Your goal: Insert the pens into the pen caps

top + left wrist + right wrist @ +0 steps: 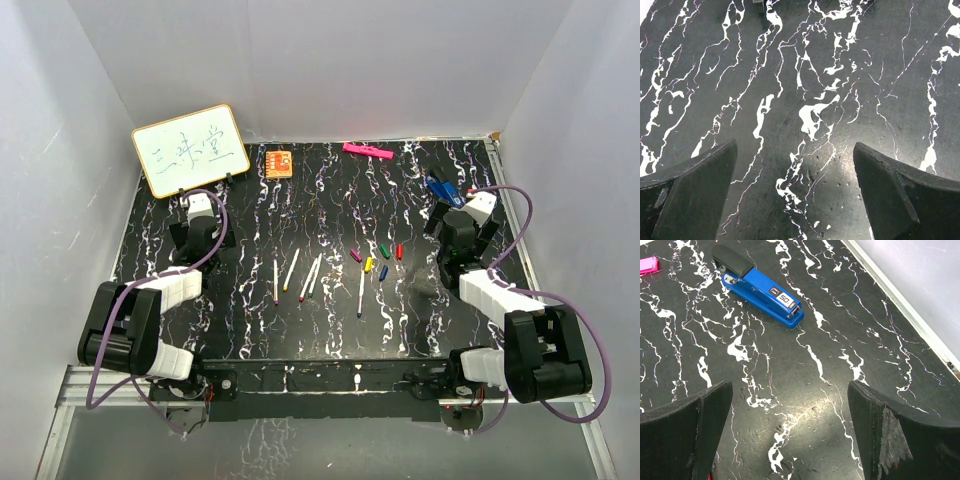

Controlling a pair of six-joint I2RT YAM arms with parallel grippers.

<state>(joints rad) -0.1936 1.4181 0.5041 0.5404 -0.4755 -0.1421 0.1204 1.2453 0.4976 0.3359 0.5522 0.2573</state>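
Note:
Several thin white pens lie in the middle of the black marbled table, a loose group (300, 275) and one pen (361, 290) apart to its right. Several tiny pen caps lie just right of them: purple (356, 256), yellow (368, 265), green (386, 248), red (399, 251) and dark blue (383, 272). My left gripper (197, 200) (795, 150) hovers open over bare table at the far left, well away from the pens. At the far right my right gripper (447, 210) (790, 387) is open too, with nothing between its fingers. The right wrist view shows a bit of the red cap.
A blue stapler (440, 188) (760, 287) lies just beyond the right gripper. At the back stand a small whiteboard (190, 150), an orange packet (279, 162) and a thick pink marker (367, 151) (647, 264). White walls enclose the table (330, 330) on three sides.

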